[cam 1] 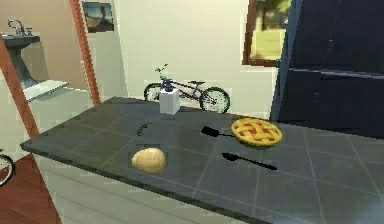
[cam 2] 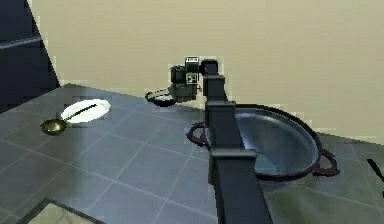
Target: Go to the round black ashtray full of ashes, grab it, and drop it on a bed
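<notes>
We see a home kitchen — dark tiled counter (cam 1: 100, 125), lattice pie (cam 1: 258, 131), big pan (cam 2: 288, 140), bicycle (cam 1: 190, 92) by the wall, sink (cam 1: 20, 42) beyond

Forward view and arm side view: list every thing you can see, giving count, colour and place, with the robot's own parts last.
counter: one, dark grey, across both views
bicycle: one, purplish, by the far wall
box: one, white, counter's far edge
pie: one, golden, counter's right
spatula: one, black, left of pie
spoon: one, black, nearer than pie
round lump: one, yellowish, counter's near part
plate: one, white, arm side view's left
ladle: one, brass, at plate's left
pan: one, dark, right of arm
round dish: one, black, at the gripper
arm: one, dark, rising from bottom edge
gripper: one, dark, at the round dish; cannot tell whether it holds anything
</notes>
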